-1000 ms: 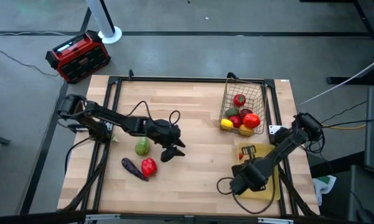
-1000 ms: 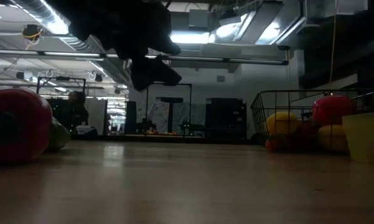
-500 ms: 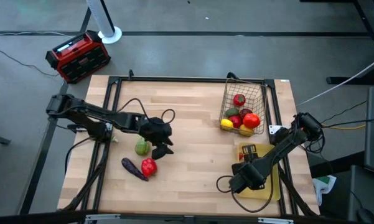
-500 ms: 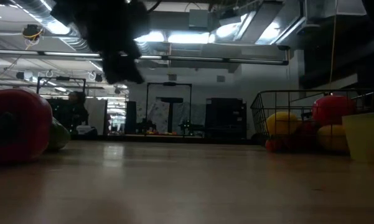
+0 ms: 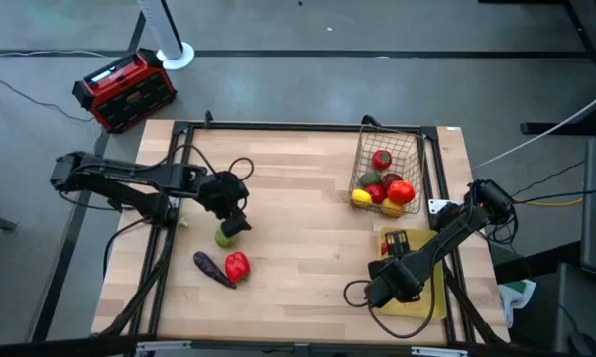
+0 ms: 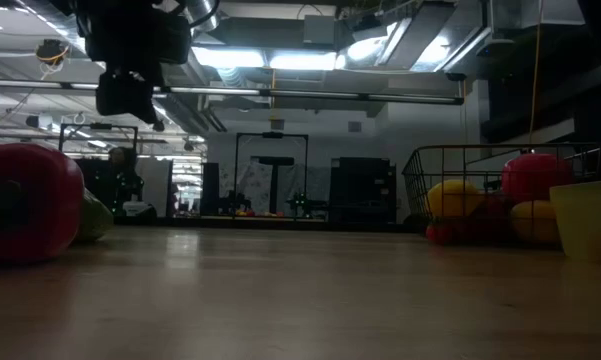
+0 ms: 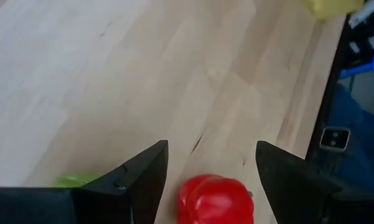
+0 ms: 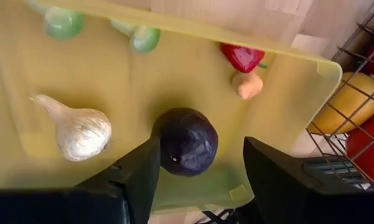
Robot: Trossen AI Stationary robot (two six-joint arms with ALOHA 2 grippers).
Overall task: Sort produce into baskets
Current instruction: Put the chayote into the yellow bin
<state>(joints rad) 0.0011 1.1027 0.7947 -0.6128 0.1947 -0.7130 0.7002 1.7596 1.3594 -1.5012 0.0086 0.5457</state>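
On the table's left lie a green fruit [image 5: 225, 236], a red pepper [image 5: 237, 265] and a purple eggplant [image 5: 211, 268]. My left gripper [image 5: 235, 220] hangs open just above the green fruit. In its wrist view the red pepper [image 7: 215, 199] shows below the gap between its fingers. At the far right stands the wire basket [image 5: 413, 149] holding red and yellow produce. My right gripper [image 8: 202, 142] is open, low over the yellow tray [image 8: 299, 93]. Its fingers stand on either side of a dark purple round fruit [image 8: 187, 142] lying on the tray floor, beside a white garlic [image 8: 81, 134].
The tray also holds two green pieces [image 8: 62, 22], a small red pepper [image 8: 243, 56] and a pale orange piece [image 8: 249, 86]. A red-and-black box [image 5: 124, 89] sits on the floor beyond the far left corner. Bare wood lies between the two arms [image 5: 307, 238].
My left gripper has gone toward the table's left edge and a little toward the far edge, rising, and now hangs over the green fruit. The produce on the table has stayed where it was.
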